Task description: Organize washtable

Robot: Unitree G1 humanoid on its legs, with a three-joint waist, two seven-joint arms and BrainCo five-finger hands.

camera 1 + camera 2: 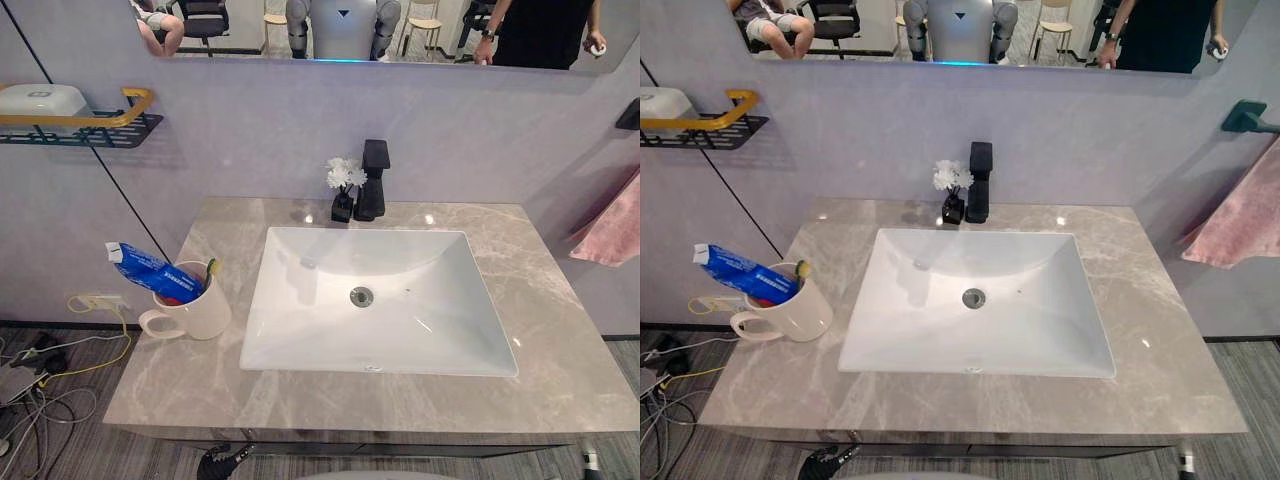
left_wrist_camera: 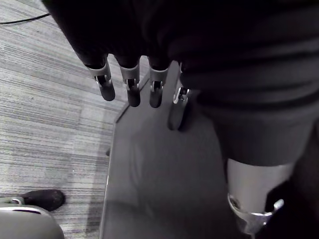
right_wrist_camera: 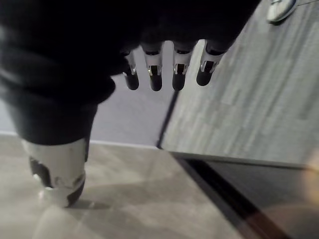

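**Mug may tip; both hands empty**

Left eye view: mug (image 1: 195,310) with toothpaste tube (image 1: 150,272) leaning out stands on the bench (image 1: 560,350), left of the sink (image 1: 300,335). Risk: a careless reach catches the tube and topples the mug.

Left wrist view: left hand (image 2: 133,92), fingers straight, holds nothing.

Right wrist view: right hand (image 3: 155,74), fingers slack, touches nothing.

Head stereo pair down on same sink (image 1: 420,310); wrist cams close along left hand (image 2: 131,92), right hand (image 3: 155,75).
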